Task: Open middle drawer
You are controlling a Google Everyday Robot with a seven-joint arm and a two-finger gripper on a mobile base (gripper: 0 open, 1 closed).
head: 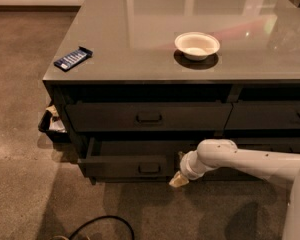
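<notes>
claw (pixel 179 180): low in front of the table (pixel 140 74), at the tip of the white arm (pixel 240 161); about half open and closing; whether anything is held cannot be told
middle drawer (pixel 122 165): just left of the claw, front standing out from the cabinet face, dark tray showing behind it
handle (pixel 149 168): left of the claw, near but apart from it, not gripped
done: drawer out partway, judging by the gap behind its front
left: probably a further pull to bring the tray fully out, or nothing if this much counts as open
upper drawer (pixel 149 117): above and left of the claw, flush and shut
bowl (pixel 197 45): well above the claw, on the table top
blue packet (pixel 73 58): up and far left of the claw, by the table edge
</notes>
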